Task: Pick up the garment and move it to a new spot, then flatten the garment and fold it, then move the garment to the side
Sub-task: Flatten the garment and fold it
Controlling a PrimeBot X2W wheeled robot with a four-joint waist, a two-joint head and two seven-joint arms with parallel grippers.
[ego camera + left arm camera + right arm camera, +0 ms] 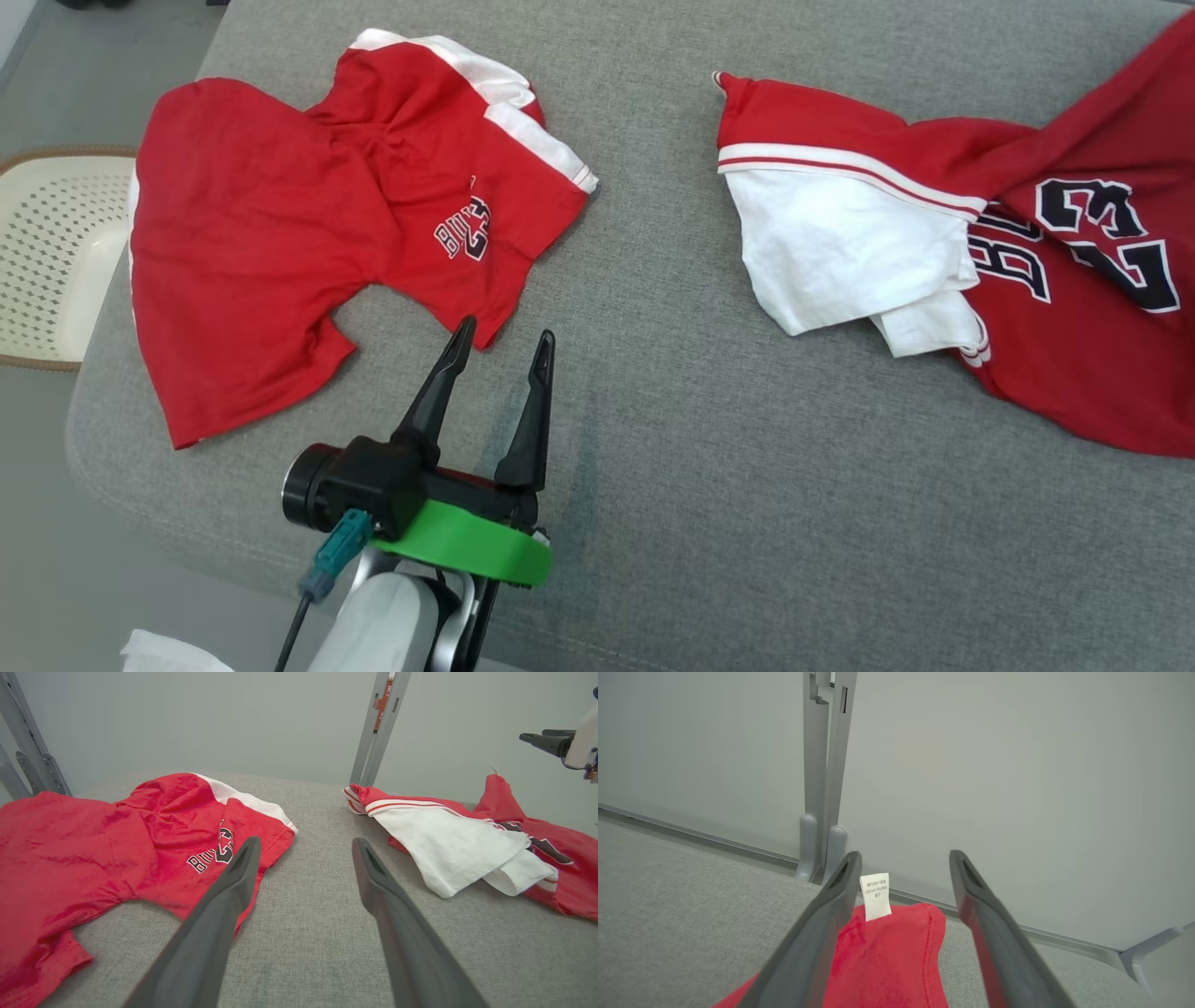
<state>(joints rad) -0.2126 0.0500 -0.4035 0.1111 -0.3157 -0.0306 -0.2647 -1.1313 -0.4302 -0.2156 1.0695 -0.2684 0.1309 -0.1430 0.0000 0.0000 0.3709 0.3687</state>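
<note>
The left gripper (505, 329) hovers with fingers spread wide above the grey cushion (653, 392), its tips at the hem of a second red shirt (261, 233) lying crumpled to the left. Further right, the garment (1074, 373), a red-and-white jersey, lies bunched. The right gripper (905, 854), fingers wide apart and empty, hangs over its far corner, where a white label (876, 896) stands up.

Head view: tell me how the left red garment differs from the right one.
The left garment bears a small print; the right garment bears large black letters and numerals. The left garment shows mostly red with narrow white bands; the right garment has a broad white part turned out. The left garment lies whole in view; the right garment runs off the edge. Both are red, rumpled, on the grey cushion.
</note>
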